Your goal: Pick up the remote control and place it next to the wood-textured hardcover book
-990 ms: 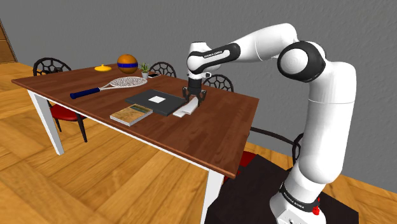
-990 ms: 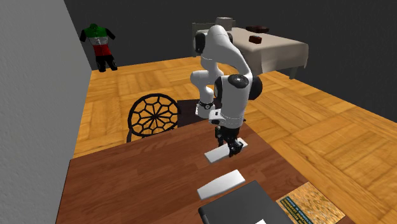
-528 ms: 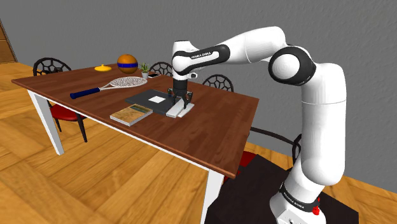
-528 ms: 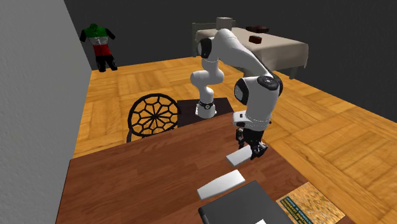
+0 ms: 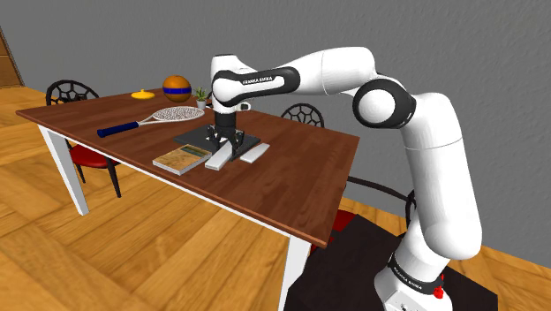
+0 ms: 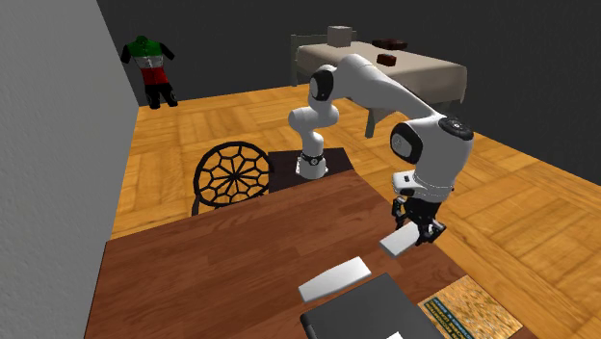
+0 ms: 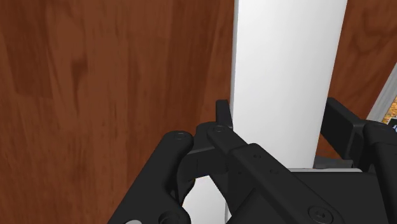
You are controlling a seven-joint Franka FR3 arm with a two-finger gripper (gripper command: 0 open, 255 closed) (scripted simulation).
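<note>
Where hand (image 7: 280,116) clasps it, white remote (image 7: 289,63), above table (image 7: 95,83).

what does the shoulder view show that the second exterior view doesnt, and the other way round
The shoulder view adds a racket, an orange ball, a yellow dish and a small plant at the far end of the table.

The second exterior view adds a cloth-covered table and a green, white and red figure by the wall.

Both share the gripper shut on the white remote, a second white slab, a black flat case and the book.
</note>
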